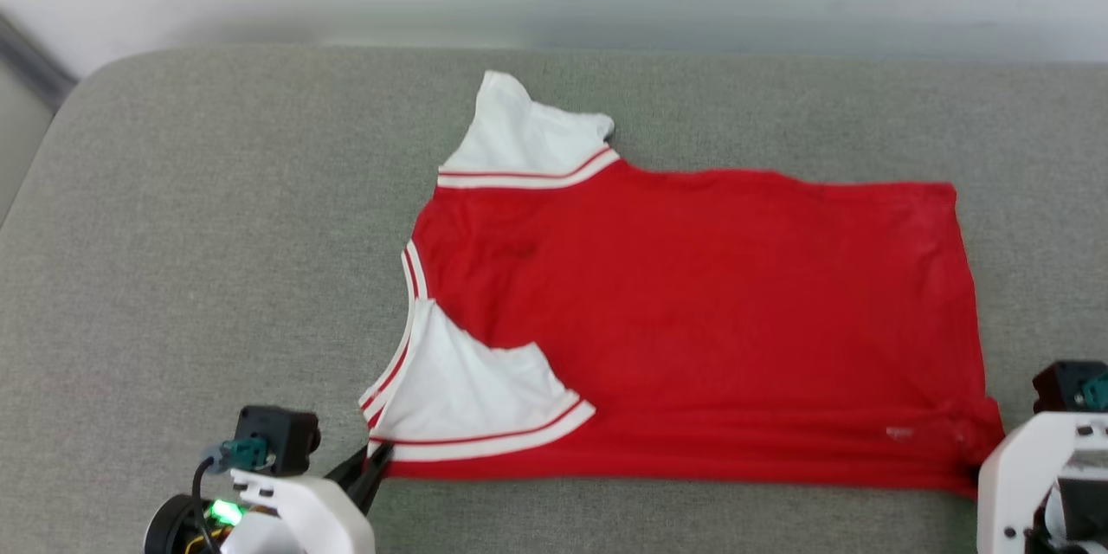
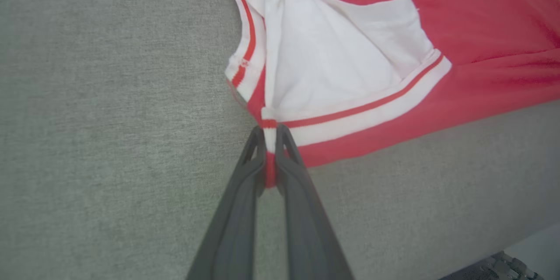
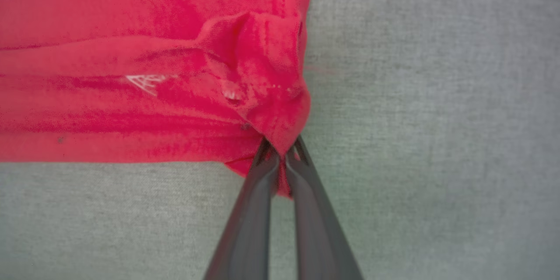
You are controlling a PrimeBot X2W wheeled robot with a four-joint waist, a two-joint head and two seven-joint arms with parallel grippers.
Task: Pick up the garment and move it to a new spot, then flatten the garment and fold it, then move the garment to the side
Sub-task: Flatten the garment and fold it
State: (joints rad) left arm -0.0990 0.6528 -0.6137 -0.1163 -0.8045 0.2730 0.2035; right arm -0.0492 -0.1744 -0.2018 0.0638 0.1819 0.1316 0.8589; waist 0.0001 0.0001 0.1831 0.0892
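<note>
Pinching garment (image 1: pixel 692 294) near corners | left end effector (image 2: pixel 271 132) | right end effector (image 3: pixel 282 145)

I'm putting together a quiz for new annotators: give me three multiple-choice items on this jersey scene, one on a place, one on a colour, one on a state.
1. Where does the left gripper hold the garment?
A. at the near corner beside a sleeve cuff
B. at the middle of the far edge
C. at the far sleeve's tip

2. What colour are the sleeves?
A. black
B. white
C. blue

3. What state is the right gripper in?
A. wide open above the cloth
B. shut on a bunched red corner
C. shut on nothing

Answers:
1 A: the left wrist view shows it pinching the corner at the striped cuff trim.
2 B: both lie white against the red body.
3 B: the right wrist view shows red cloth squeezed in its closed tips.
</note>
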